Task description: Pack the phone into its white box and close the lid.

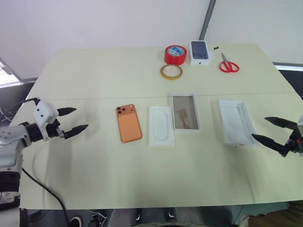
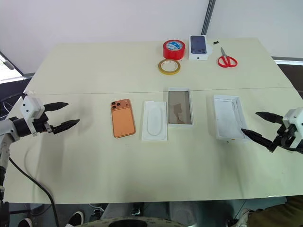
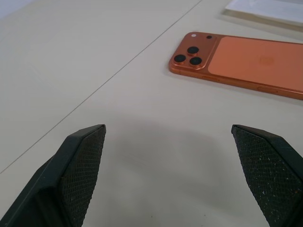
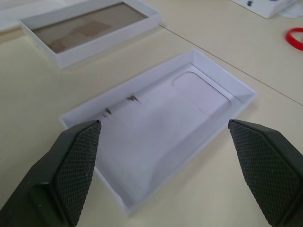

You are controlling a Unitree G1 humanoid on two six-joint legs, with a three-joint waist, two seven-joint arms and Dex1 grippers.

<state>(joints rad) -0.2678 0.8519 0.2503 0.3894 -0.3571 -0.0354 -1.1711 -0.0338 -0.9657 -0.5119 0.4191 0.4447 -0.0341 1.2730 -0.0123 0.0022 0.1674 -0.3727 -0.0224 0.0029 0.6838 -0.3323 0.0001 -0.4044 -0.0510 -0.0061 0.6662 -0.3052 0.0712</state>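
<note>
Phone (image 1: 129, 124) lies flat on the tabletop (image 1: 94, 75), orange back up, its camera cluster at the far corner toward the robot's left. It rests near the middle of the tabletop, to the right of the left pincer (image 1: 72, 120), with bare surface between them and no contact. That pincer hangs just above the tabletop at its left side, its two black fingers (image 3: 78, 165) spread wide apart and aimed toward the phone; in the left wrist view the phone sits beyond the gap between the fingers, off toward one side. Just right of the phone lies a flat white insert (image 1: 161, 125) with an oval outline, and just right of that, set a little farther back, the box (image 1: 184, 112), a shallow white tray with a brownish floor, holding nothing. Farther right, apart from the box, the lid (image 1: 233, 121) lies upside down, its hollow white inside facing up. The right pincer (image 2: 258, 126) hovers at the lid's right side, fingers (image 4: 71, 170) wide apart and holding nothing; its lower fingertip is close by the lid's near right corner, though whether they touch I cannot tell. At the far edge stand a red tape roll (image 1: 175, 54), a yellowish tape ring (image 1: 171, 72), a small printed box (image 1: 200, 52) and red scissors (image 1: 228, 65).
</note>
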